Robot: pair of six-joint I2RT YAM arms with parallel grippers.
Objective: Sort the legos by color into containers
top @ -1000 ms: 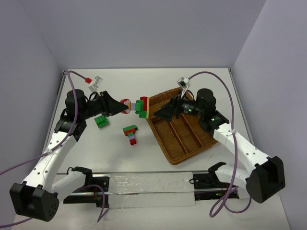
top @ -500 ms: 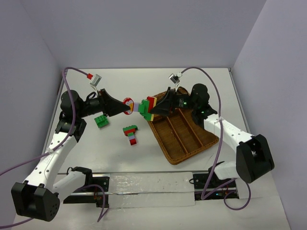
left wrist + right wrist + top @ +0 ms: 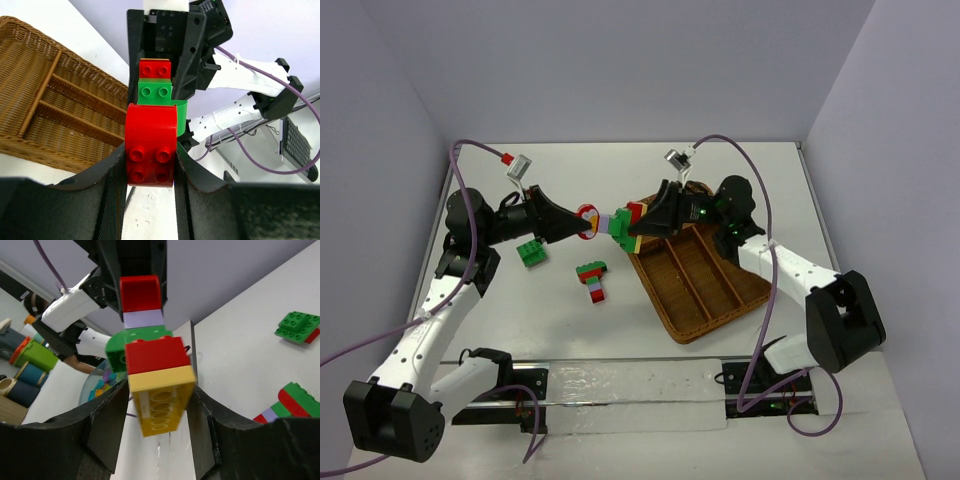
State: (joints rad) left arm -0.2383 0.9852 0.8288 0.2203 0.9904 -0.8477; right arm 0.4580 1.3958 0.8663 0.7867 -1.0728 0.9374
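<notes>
Overhead, the left jaws clamp and the right jaws are closing on opposite ends of a lego clump (image 3: pixel 618 224) held up beside the far left corner of the wicker tray (image 3: pixel 692 333), while a green brick (image 3: pixel 531 253) and a mixed stack (image 3: pixel 592 281) lie on the counter (image 3: pixel 620 170) left of the tray. From the left wrist, the left jaws pinch the clump's red brick (image 3: pixel 151 150), to the right of the tray. From the right wrist, the right jaws are closing on the yellow brick (image 3: pixel 162 400) at the clump's other end.
</notes>
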